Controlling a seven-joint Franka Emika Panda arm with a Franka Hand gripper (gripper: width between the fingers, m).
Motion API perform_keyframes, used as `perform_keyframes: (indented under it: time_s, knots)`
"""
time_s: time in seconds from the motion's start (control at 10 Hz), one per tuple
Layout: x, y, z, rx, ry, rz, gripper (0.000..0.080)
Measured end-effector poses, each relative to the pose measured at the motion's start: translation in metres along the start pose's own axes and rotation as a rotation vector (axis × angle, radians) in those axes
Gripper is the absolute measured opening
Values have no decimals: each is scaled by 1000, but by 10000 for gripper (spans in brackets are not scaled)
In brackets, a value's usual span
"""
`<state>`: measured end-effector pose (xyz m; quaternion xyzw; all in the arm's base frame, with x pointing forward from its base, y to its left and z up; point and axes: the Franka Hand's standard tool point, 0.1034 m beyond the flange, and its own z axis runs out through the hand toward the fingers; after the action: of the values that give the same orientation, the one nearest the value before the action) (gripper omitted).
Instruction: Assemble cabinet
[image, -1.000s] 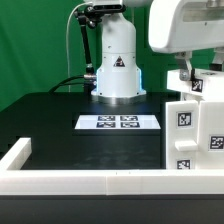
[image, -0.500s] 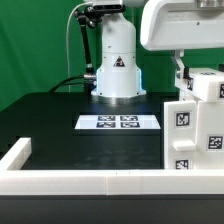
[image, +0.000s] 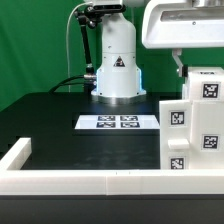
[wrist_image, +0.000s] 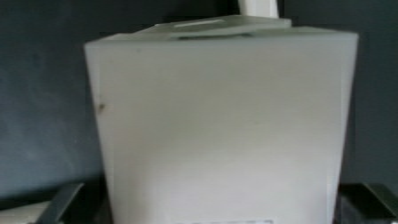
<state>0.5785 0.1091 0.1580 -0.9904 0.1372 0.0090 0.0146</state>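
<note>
Gripper (wrist_image: 199, 200): two dark fingers (wrist_image: 54, 200) show at either side of a white body in the wrist view, set wide apart; whether the pads press on it or merely straddle it cannot be told, as the contact is blurred and cut off by the picture's edge. In the exterior view the arm's white wrist housing (image: 185, 25) hangs over the scene's right side, and one dark fingertip shows there, at the left side of the cabinet's upper block.

Table (image: 60, 125): black top, green backdrop behind.

Cabinet (image: 195, 125): matte white boxy unit, upright on the table at the exterior view's right, directly under the wrist housing. Its upper block is narrower than the lower body. Black-and-white square tags on the facing sides, four readable. In the wrist view the same unit (wrist_image: 214, 130) fills most of the picture as one plain white face, with a small white part sticking out beyond its far edge.

Robot base (image: 117, 60): white pedestal with a black triangle mark, at the table's far side, dark cables trailing off toward the exterior view's left.

Border frame (image: 80, 181): long low white rail along the near edge, turning a corner at the exterior view's left.

Marker board (image: 119, 122): thin flat white sheet with four tags, lying on the table between the base and the frame, just beside the cabinet.
</note>
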Motion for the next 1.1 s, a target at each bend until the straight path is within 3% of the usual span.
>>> perform_keyframes:
  time_s: [0.5,0.6,0.7,0.8,1.1]
  knots:
    - [-3,3,1,-11,-16,265,561]
    - [-3,3,2,-11,-16,263,629]
    - [-3,3,2,-12,-16,263,629]
    - [-3,3,2,-12,-16,263,757]
    - [-3,3,3,-12,-16,263,794]
